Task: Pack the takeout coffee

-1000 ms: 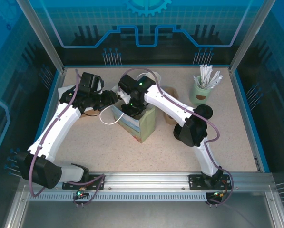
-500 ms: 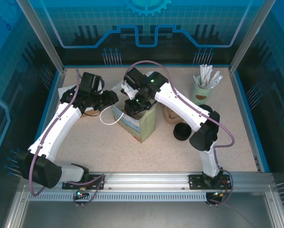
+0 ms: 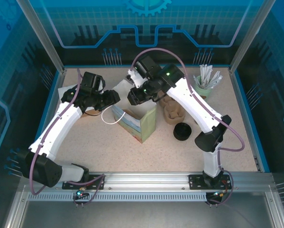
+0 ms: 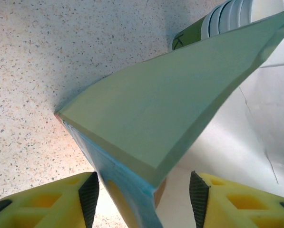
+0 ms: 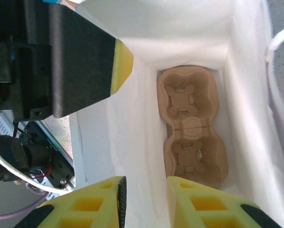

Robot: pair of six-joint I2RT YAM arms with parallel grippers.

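The teal paper bag [image 3: 144, 124] stands open mid-table, its outer wall [image 4: 165, 99] close in the left wrist view. A brown cardboard cup carrier [image 5: 191, 128] lies flat on the bag's white bottom. My left gripper [image 3: 114, 96] [image 4: 144, 194] straddles the bag's left rim, open, and neither pad touches the paper. My right gripper [image 3: 133, 97] [image 5: 145, 199] hovers above the bag's mouth, open a little, with nothing between its fingers. A green-and-white cup [image 4: 222, 21] stands beyond the bag.
A second brown carrier [image 3: 172, 110] sits right of the bag, with a black lid [image 3: 182, 131] in front of it. A green cup of white sticks [image 3: 202, 90] stands at back right. The bag's white handle loop [image 3: 111, 118] sticks out in the air from the rim at the left.
My right gripper has risen out of the bag, leaving the carrier inside. The left jaws have widened off the bag's rim.
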